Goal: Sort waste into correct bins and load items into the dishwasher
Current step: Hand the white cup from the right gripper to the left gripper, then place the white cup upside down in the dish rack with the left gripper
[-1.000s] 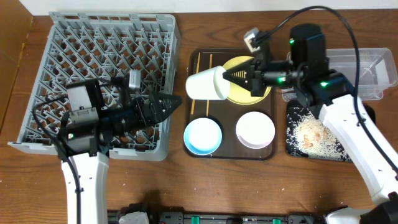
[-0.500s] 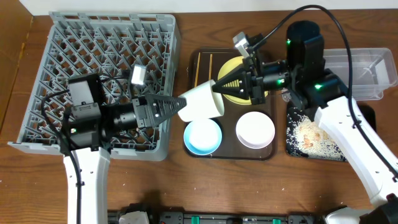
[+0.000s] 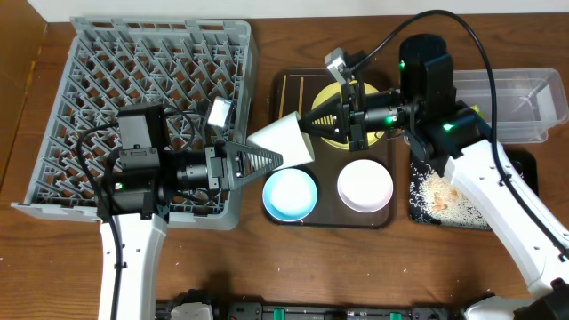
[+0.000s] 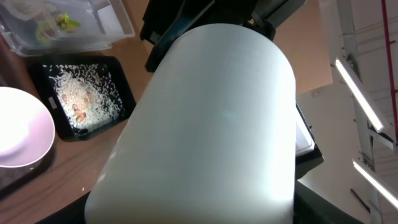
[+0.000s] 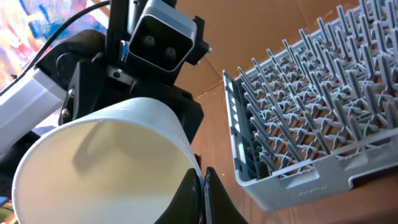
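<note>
The small white cup (image 3: pixel 283 138) hangs in the air between the dish rack (image 3: pixel 151 80) and the brown tray. My right gripper (image 3: pixel 307 124) is shut on its rim (image 5: pixel 202 180), with one finger inside the cup (image 5: pixel 99 168). My left gripper (image 3: pixel 271 160) is open, and its fingers lie either side of the cup's base, which fills the left wrist view (image 4: pixel 205 124). The light blue bowl (image 3: pixel 290 194) and white bowl (image 3: pixel 364 185) sit on the tray. The yellow plate (image 3: pixel 331 92) is mostly hidden behind the right gripper.
The dark brown serving tray (image 3: pixel 277 116) holds chopsticks (image 3: pixel 300 89) at its far left. A black tray (image 3: pixel 524 164) with rice scraps (image 3: pixel 440 191) lies at the right. Behind it stands the clear tub (image 3: pixel 524 107), with a green wrapper (image 4: pixel 65 22) inside.
My right gripper has carried the cup left and higher. My left gripper has swung right from over the rack until its fingers reach the cup's base.
</note>
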